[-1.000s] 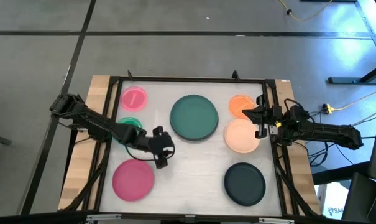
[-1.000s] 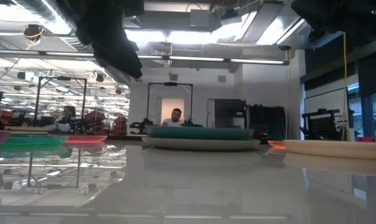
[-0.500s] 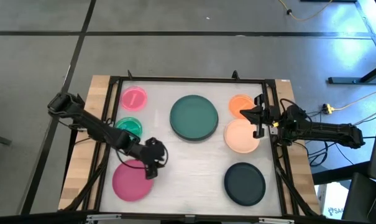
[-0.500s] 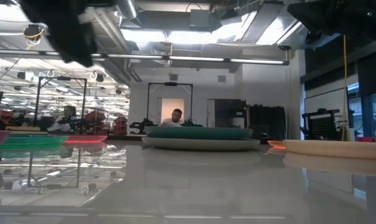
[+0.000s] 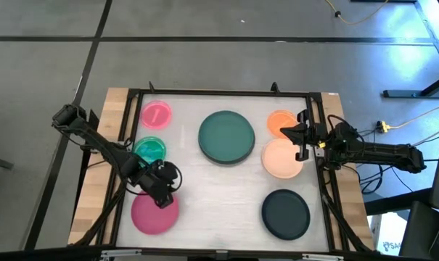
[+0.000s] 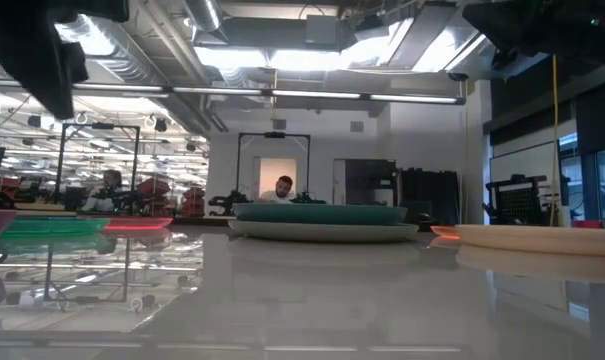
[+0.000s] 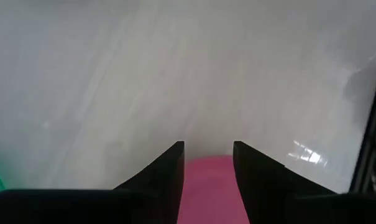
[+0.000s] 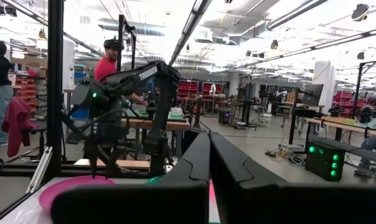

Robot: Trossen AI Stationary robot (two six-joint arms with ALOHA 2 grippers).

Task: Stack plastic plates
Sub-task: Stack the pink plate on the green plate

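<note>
In the high view my left gripper hovers open over the far rim of the magenta plate. In the left wrist view that magenta plate shows between the two fingers of my left gripper. The green plate and pink plate lie flat at the table's left. The dark teal plate rests on a grey plate at the middle. The orange plate, peach plate and black plate lie at the right. My right gripper waits shut between the orange and peach plates.
A dark frame borders the white table. Bare table surface lies between the magenta and black plates. In the low view both arms hang high above the table, the left and the right. People stand in the room beyond.
My left gripper has moved from near the table's middle toward its left and near edges, ending over the magenta plate's far rim. The plates have stayed in place.
</note>
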